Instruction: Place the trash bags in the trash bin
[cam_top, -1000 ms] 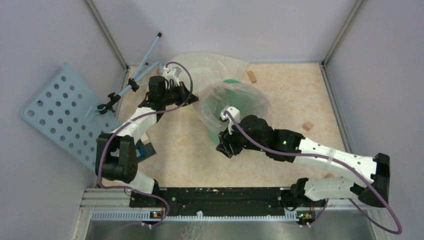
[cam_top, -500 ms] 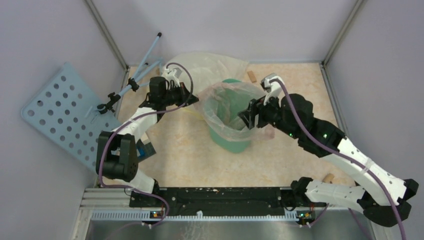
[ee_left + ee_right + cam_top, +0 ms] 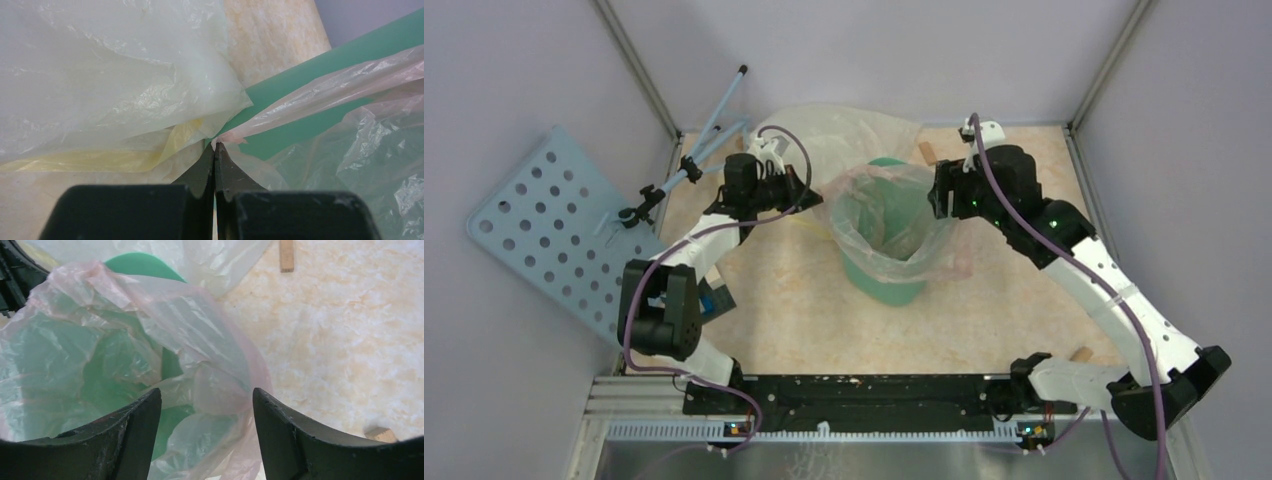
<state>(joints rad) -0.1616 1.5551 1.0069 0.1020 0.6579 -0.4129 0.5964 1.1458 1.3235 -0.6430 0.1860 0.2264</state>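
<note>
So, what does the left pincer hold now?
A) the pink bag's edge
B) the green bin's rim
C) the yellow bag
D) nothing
A: the left wrist view shows the left pincer shut on a pinched edge of the pink bag.

The place is a robotics laboratory cell: plain panel walls (image 3: pixel 874 50) on aluminium posts (image 3: pixel 634 65) enclose a marbled tabletop (image 3: pixel 804 320) with a mounting rail (image 3: pixel 864 390).

Left arm reaches forward, elbow bent; the left gripper (image 3: pixel 215 149) has its jaws pressed together, the bag (image 3: pixel 320 92) edge pinched at their tips. Right arm stretches far forward, wrist tilted down, the right gripper (image 3: pixel 206 402) with jaws spread wide.
</note>
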